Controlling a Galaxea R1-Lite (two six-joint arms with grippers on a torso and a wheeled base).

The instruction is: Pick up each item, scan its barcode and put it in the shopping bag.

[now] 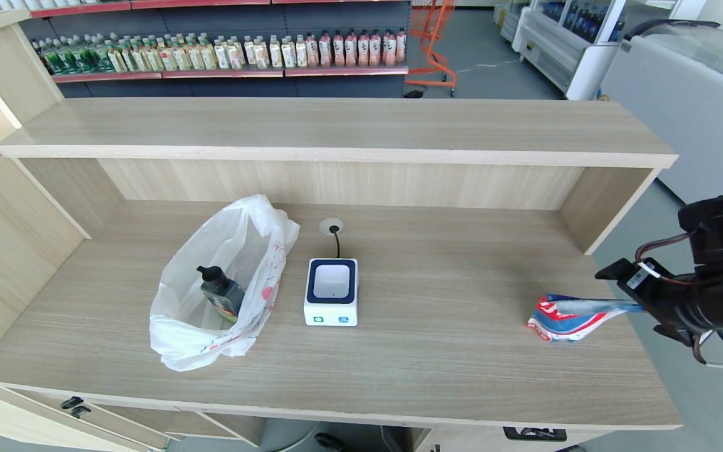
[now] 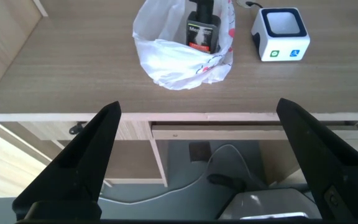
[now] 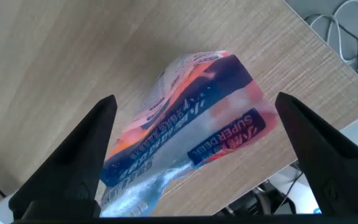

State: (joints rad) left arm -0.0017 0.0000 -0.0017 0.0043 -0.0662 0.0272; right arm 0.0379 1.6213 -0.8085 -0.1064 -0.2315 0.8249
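1. The left claw (image 2: 199, 107) hangs spread open and empty just off the near edge of the desk (image 1: 449, 326), in line with the bag.
2. On the left of the desk the white shopping bag (image 1: 176, 326) lies with its mouth open. A dark pump bottle (image 1: 222, 294) is already inside, so I'd say one item is done.
3. The scanner (image 1: 331, 292) sits mid-desk, just right of the bag, its window facing up.
4. Far to the right, near the desk's edge, lies a red, white and blue snack pouch (image 1: 565, 317).
5. The right claw (image 3: 194, 106) straddles that pouch with its fingers wide apart, not yet clamped. The pickup looks to be in hand. Next it should close on the top seal, lift, and carry the pouch left, barcode down over the scanner.
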